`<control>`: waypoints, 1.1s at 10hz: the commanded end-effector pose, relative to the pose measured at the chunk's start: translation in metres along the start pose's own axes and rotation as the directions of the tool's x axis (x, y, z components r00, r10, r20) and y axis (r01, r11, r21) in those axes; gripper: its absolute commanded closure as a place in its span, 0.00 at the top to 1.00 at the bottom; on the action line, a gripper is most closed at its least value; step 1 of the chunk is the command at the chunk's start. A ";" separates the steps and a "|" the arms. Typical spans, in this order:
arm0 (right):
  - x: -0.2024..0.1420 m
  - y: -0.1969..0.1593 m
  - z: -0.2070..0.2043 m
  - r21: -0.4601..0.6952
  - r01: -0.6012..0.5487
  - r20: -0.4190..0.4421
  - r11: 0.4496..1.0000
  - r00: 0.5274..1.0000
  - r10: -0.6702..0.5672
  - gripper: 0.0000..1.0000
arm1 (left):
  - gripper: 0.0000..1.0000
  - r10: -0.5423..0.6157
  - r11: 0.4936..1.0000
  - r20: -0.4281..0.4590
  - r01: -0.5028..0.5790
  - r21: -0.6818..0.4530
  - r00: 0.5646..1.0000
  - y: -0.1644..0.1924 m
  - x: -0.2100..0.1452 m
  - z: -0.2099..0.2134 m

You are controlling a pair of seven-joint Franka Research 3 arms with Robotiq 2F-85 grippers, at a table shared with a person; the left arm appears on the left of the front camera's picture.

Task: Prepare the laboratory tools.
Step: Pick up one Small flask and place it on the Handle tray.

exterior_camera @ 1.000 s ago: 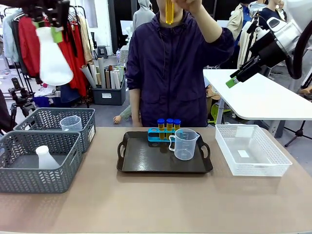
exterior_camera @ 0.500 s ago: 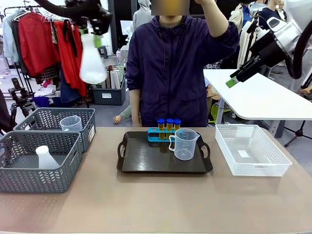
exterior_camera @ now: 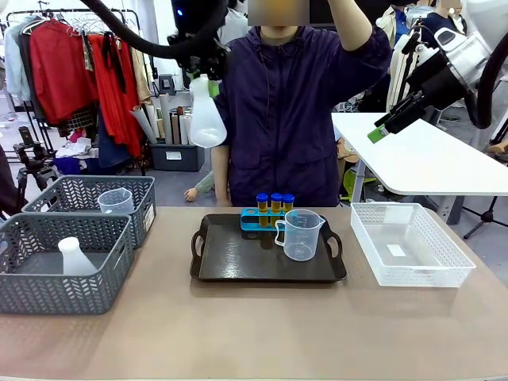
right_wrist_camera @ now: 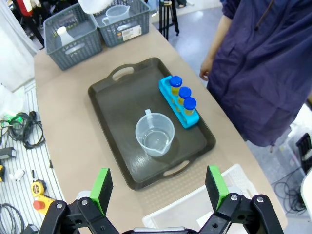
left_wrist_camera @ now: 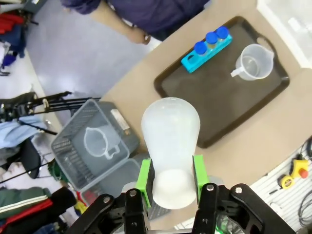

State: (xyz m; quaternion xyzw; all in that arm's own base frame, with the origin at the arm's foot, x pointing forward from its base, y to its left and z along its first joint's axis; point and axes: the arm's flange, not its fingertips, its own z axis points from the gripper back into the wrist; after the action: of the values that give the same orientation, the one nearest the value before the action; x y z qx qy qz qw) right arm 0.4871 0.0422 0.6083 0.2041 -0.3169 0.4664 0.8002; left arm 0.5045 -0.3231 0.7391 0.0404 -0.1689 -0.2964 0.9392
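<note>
Beaker [exterior_camera: 300, 236] and three-tube rack [exterior_camera: 252, 220] sit in the dark tray [exterior_camera: 234, 258].

We identify this site as a robot test studio set in a garment workroom. Behind the left gripper [exterior_camera: 202, 75], to its left, we see a clothes rack [exterior_camera: 55, 63] and a bin of rolled sheets [exterior_camera: 176, 151]. Beside the right gripper [right_wrist_camera: 159, 187], cables [right_wrist_camera: 24, 131] and an emergency-stop switch [right_wrist_camera: 41, 197] lie on the floor.
</note>
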 end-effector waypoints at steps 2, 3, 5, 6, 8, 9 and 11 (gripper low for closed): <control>0.000 0.000 0.001 0.004 -0.008 0.002 1.000 1.000 0.008 1.00 | 0.00 -0.027 0.999 0.004 0.027 -0.023 1.000 -0.014 -0.001 -0.031; 0.000 0.000 0.001 0.004 -0.008 0.002 1.000 1.000 0.008 1.00 | 0.00 -0.045 0.998 0.014 0.045 -0.038 0.999 -0.015 -0.004 -0.028; 0.000 0.000 0.001 0.004 -0.008 0.002 1.000 1.000 0.008 1.00 | 0.00 -0.025 1.000 0.001 0.025 -0.013 1.000 -0.013 0.009 -0.029; 0.000 0.000 0.001 0.004 -0.008 0.002 1.000 1.000 0.008 1.00 | 0.00 -0.025 1.000 0.001 0.025 -0.013 1.000 -0.013 0.009 -0.029; 0.000 0.000 0.001 0.004 -0.008 0.002 1.000 1.000 0.008 1.00 | 0.00 -0.073 0.997 -0.006 0.072 -0.027 0.997 -0.008 -0.004 -0.044; 0.000 0.000 0.001 0.004 -0.008 0.002 1.000 1.000 0.008 1.00 | 0.00 -0.110 0.992 0.007 0.110 -0.063 0.994 -0.006 -0.008 -0.058; 0.000 0.000 0.001 0.004 -0.008 0.002 1.000 1.000 0.008 1.00 | 0.00 -0.126 0.988 0.037 0.129 -0.082 0.991 -0.009 -0.004 -0.083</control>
State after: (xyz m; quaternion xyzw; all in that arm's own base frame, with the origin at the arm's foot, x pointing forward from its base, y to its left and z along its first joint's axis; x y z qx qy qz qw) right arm 0.4871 0.0422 0.6082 0.2041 -0.3169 0.4664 0.8002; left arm 0.5321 -0.3390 0.6719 0.0215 -0.1628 -0.3499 0.9223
